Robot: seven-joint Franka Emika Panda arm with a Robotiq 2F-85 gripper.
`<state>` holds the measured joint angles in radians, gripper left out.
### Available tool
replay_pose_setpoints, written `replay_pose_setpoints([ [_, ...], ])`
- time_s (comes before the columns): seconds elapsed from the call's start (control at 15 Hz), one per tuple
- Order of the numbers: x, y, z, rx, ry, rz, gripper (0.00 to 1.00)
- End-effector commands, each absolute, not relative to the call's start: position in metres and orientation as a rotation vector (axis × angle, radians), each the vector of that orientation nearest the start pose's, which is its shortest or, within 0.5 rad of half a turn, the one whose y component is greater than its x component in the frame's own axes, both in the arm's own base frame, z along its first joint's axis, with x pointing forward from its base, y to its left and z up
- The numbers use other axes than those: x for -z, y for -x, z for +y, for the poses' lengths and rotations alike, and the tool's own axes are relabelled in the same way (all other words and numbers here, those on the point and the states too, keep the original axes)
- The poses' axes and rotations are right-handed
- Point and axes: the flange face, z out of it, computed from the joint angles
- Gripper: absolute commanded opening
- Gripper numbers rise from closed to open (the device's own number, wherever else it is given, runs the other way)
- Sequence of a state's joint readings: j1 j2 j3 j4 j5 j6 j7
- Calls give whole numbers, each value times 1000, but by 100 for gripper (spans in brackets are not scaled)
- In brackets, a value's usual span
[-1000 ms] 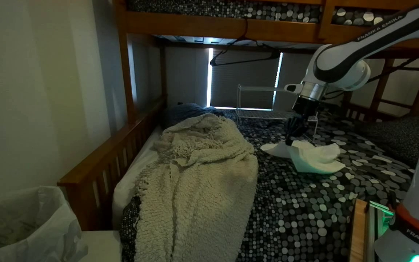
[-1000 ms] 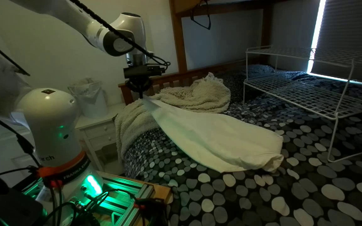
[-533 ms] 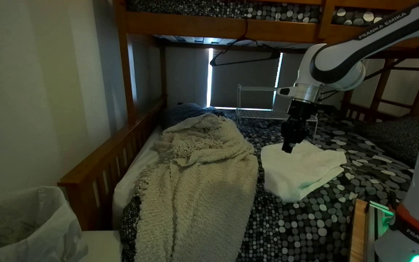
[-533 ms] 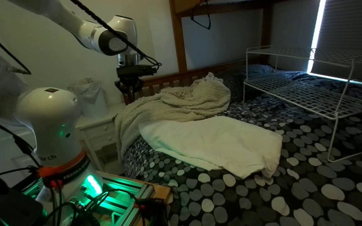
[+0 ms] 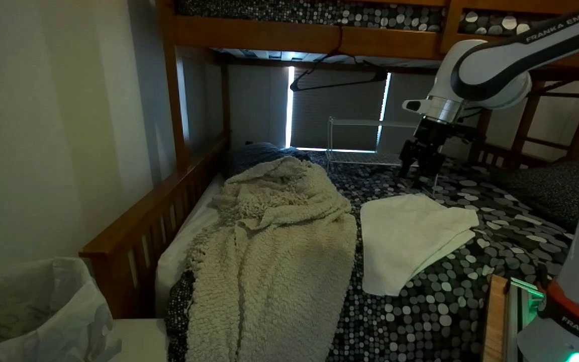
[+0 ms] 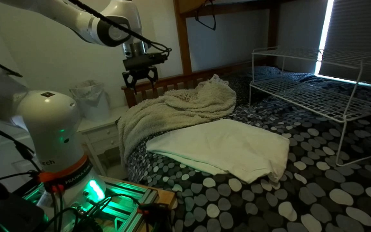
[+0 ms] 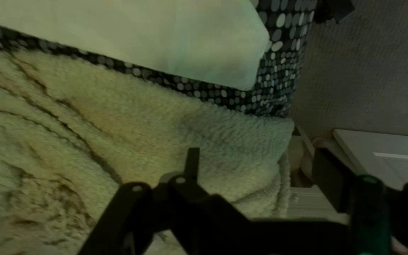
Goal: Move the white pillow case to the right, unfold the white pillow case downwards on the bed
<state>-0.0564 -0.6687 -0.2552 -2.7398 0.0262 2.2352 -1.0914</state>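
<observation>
Released within the past second, the white pillow case (image 6: pixel 217 145) has dropped flat on the dotted bed (image 6: pixel 204 203), just beside the cream blanket (image 6: pixel 179 106), as we see the claw (image 6: pixel 144 89) raised clear, jaws spread and empty. We judge the rightward move and unfolding largely done; at most, its offset lower edge awaits straightening.

Single arm (image 5: pixel 520 58) sloped down from the upper right in an exterior view, wrist (image 5: pixel 444 108) bent. Saw gripper (image 6: pixel 144 90) hung in the air, pointing down, upper left of centre in an exterior view. Black fingers (image 7: pixel 192 163) were plainly spread from where I stood; wrist view had one just below centre, its mate at lower right. Robot base (image 5: pixel 546 334) sat lower right in an exterior view, green light (image 5: pixel 578 357) lit.
</observation>
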Motion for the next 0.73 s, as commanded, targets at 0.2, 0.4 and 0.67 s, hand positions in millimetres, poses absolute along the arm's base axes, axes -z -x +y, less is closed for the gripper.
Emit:
replay_pose_setpoints([
  [0.2, -488, -268, -204, 299, 3137, -678, 100],
  [0.4, -492, -264, -214, 328, 3136, -628, 99],
  [0.67, -502, -253, -231, 338, 3155, -508, 100],
])
